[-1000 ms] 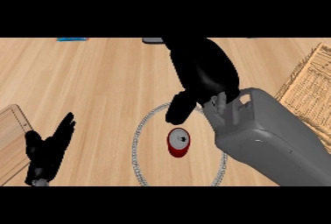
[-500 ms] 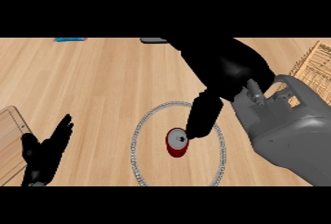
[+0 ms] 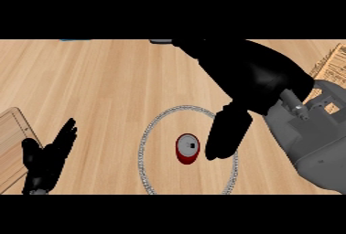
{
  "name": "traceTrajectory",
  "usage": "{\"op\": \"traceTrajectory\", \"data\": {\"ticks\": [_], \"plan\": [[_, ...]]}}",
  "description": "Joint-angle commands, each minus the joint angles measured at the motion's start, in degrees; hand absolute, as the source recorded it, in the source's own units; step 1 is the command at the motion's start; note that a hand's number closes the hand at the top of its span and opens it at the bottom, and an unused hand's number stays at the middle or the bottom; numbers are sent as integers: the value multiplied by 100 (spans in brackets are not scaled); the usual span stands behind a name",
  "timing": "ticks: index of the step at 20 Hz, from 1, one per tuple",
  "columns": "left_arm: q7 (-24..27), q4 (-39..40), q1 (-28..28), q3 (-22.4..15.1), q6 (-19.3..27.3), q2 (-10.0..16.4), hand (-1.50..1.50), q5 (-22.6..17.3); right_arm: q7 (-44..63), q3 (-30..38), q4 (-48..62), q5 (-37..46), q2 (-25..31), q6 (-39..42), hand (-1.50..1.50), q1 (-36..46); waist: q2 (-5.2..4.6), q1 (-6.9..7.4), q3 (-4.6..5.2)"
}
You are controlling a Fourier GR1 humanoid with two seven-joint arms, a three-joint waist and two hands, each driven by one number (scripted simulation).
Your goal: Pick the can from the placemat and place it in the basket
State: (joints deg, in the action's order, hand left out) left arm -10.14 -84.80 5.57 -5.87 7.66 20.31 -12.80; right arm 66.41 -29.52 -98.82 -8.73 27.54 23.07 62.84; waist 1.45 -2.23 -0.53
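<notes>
A red can point(image 3: 187, 149) with a silver top stands upright inside a round placemat whose beaded rim point(image 3: 147, 135) shows as a grey ring on the wooden counter. My right hand point(image 3: 260, 75) hangs over the mat, fingers straight and open, its thumb point(image 3: 225, 132) pointing down just right of the can, close to it but with no curl round it. The wicker basket point(image 3: 329, 61) shows only as a corner at the right edge, mostly hidden by my right forearm. My left hand point(image 3: 46, 159) rests open at the lower left, fingers up.
A wooden board point(image 3: 15, 141) lies at the left edge beside my left hand. A blue object point(image 3: 74, 40) and a dark object point(image 3: 161, 41) sit along the far edge of the counter.
My right hand has moved right and toward me, rising a little, and now hides more of the basket. The can and my left hand have stayed put.
</notes>
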Motion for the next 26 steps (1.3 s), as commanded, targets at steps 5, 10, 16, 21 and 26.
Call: {"op": "traceTrajectory", "data": {"ticks": [5,10,16,21,26], "plan": [[-276,502,256,-220,-122,-133,0,50,1167,-455,-408,184,-158,-386,-150,-222,-97,97,65],[-326,394,328,-219,14,-245,0,84,920,-1012,-612,777,-97,-627,-150,-922,-98,83,57],[-256,449,359,-236,-113,-189,0,152,740,-1277,-341,956,-100,-644,-150,-1249,-123,147,61],[-378,504,159,-59,-141,-151,0,70,593,-1640,-547,1587,-268,-1045,-150,-1756,-119,115,58],[-466,242,310,-147,-165,-188,0,103,656,-1606,-477,1704,-419,-1011,-150,-1786,-116,185,57]]}}
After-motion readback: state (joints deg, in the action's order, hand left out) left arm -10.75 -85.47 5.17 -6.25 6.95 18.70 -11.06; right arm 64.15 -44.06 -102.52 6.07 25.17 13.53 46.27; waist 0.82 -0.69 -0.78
